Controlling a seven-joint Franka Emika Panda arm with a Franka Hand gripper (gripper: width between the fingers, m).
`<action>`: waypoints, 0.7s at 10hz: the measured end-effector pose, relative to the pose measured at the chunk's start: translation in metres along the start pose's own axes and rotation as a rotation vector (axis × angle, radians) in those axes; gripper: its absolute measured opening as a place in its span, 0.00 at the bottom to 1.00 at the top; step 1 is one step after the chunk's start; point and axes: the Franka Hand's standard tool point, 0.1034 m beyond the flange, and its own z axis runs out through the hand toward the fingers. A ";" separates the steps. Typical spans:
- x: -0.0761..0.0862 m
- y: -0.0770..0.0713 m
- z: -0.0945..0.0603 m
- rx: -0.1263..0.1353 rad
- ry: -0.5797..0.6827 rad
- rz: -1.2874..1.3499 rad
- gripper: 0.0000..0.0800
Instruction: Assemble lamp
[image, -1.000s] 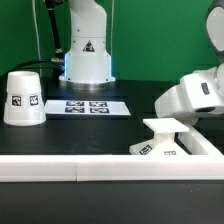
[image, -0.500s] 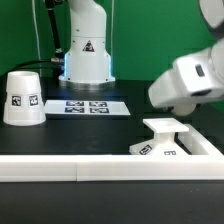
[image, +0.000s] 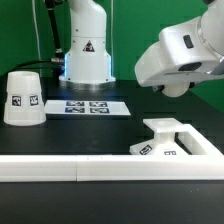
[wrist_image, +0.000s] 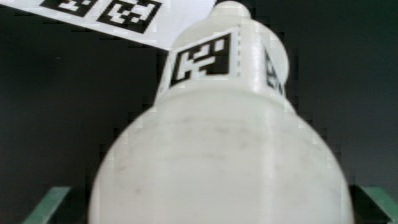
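Observation:
The white bulb (wrist_image: 217, 130) fills the wrist view, its tagged neck pointing away from the camera. My gripper (wrist_image: 217, 212) is shut on its round head. In the exterior view the gripper (image: 176, 86) hangs high at the right, above the table, and the hand mostly hides the bulb. The flat square base (image: 165, 140) lies on the table at the right, below and in front of the gripper. The cone shade (image: 22, 97) stands at the far left, well away from the gripper.
The marker board (image: 90, 105) lies flat mid-table in front of the arm's base and shows in the wrist view (wrist_image: 107, 14) beyond the bulb. A long white rail (image: 60, 168) runs along the front and turns up the right side past the base.
The arm has risen and swung toward the exterior view's left, from just above the base to well above the table. The base and the shade have not moved.

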 end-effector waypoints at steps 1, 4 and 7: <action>0.001 0.000 0.000 0.000 0.003 0.000 0.72; -0.003 0.010 -0.009 0.008 0.012 -0.049 0.72; -0.006 0.028 -0.045 0.025 0.040 -0.033 0.72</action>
